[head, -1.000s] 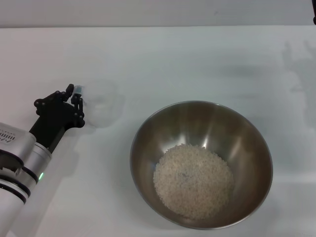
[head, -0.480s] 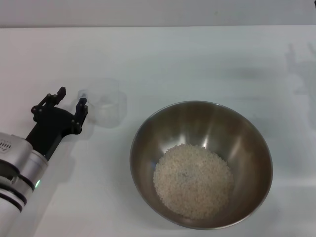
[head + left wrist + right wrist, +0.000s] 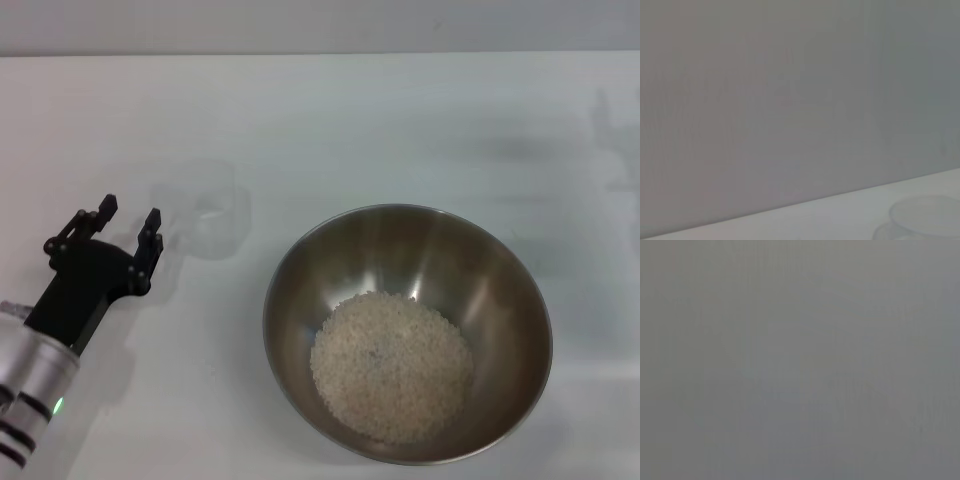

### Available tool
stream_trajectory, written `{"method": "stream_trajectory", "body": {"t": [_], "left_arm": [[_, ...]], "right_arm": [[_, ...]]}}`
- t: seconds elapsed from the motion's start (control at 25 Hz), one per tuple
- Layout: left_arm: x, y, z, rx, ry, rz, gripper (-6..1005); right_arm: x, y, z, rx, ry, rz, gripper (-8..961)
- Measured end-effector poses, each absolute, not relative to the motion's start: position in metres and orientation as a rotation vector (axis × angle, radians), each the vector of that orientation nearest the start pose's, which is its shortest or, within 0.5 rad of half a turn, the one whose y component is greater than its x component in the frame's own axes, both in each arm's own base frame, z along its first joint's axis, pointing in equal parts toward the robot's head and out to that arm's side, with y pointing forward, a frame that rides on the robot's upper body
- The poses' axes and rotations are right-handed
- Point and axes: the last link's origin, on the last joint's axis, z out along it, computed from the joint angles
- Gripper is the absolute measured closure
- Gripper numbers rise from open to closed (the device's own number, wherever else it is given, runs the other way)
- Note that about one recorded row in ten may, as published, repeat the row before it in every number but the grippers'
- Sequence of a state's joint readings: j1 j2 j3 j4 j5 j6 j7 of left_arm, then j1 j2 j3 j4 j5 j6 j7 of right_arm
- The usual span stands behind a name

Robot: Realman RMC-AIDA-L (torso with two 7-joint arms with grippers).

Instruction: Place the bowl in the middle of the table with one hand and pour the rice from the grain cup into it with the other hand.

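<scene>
head view: black left gripper (image 3: 127,219) spread open, empty, just beside small clear plastic grain cup (image 3: 210,215), upright on white table (image 3: 400,120). large steel bowl (image 3: 407,332) holds pale rice (image 3: 391,366). left wrist view: cup rim (image 3: 925,216) visible. right wrist view: plain grey only.

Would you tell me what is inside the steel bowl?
A mound of rice lies in the bowl, covering its bottom; the walls above it are bare.

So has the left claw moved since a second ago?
Yes. The left claw has opened and pulled back from the grain cup, away from the bowl, toward the robot.
</scene>
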State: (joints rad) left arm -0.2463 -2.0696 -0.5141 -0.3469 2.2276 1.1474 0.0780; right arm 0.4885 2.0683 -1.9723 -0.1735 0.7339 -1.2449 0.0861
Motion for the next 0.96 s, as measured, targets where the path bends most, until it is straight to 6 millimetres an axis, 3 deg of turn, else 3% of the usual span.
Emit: {"method": "stream_trajectory", "body": {"t": [0.2,0.36,0.4,0.6,0.64,0.76,0.96], "left_arm": [[-0.327,0.25,-0.07,-1.843,-0.451,-0.597,456],[-0.328,0.239,-0.057,-1.782,-0.467,-0.701,434],[-0.323,0.237,-0.045,-1.709,-0.479,-0.823,429],[-0.315,0.248,-0.034,-1.622,-0.516,-0.928,402],[-0.308,0.264,-0.032,-1.601,-0.543,-0.976,396],[-0.305,0.271,-0.032,-1.598,-0.55,-0.982,380],[-0.295,0.29,-0.031,-1.6,-0.54,-0.995,369]], "right_arm": [[0.314,0.359,0.031,-1.393,0.422,0.756,429],[0.314,0.358,0.029,-1.393,0.428,0.759,428],[0.313,0.357,0.027,-1.397,0.43,0.764,427],[0.303,0.354,0.013,-1.469,0.467,0.845,426],[0.299,0.353,0.008,-1.507,0.467,0.863,425],[0.29,0.35,-0.001,-1.588,0.428,0.895,424],[0.286,0.35,0.001,-1.577,0.412,0.914,423]]}}
